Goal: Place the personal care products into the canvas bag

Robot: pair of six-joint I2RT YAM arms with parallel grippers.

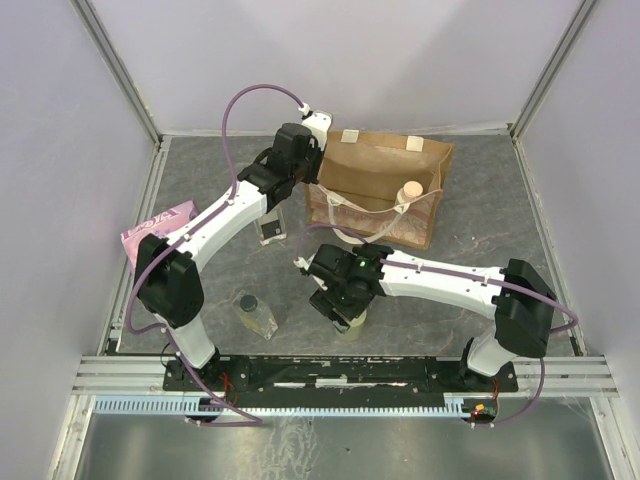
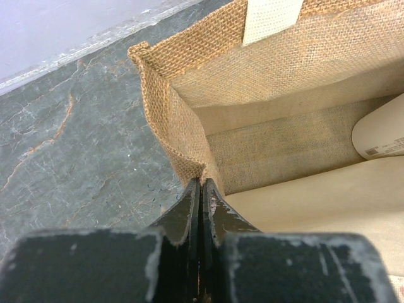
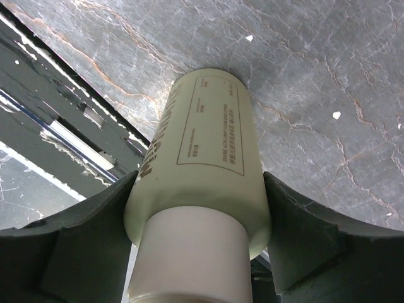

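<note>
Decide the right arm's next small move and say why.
Probably lift straight up: the right gripper seems closed on the pale yellow-green bottle, standing on the table, and the left gripper pinches the rim of the canvas bag.

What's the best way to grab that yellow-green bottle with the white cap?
Grip the bottle on its round body just under the white cap, coming straight down from above. It stands upright on the table, and its straight sides give two fingers an even hold. The right gripper sits there, one finger on each side.
</note>
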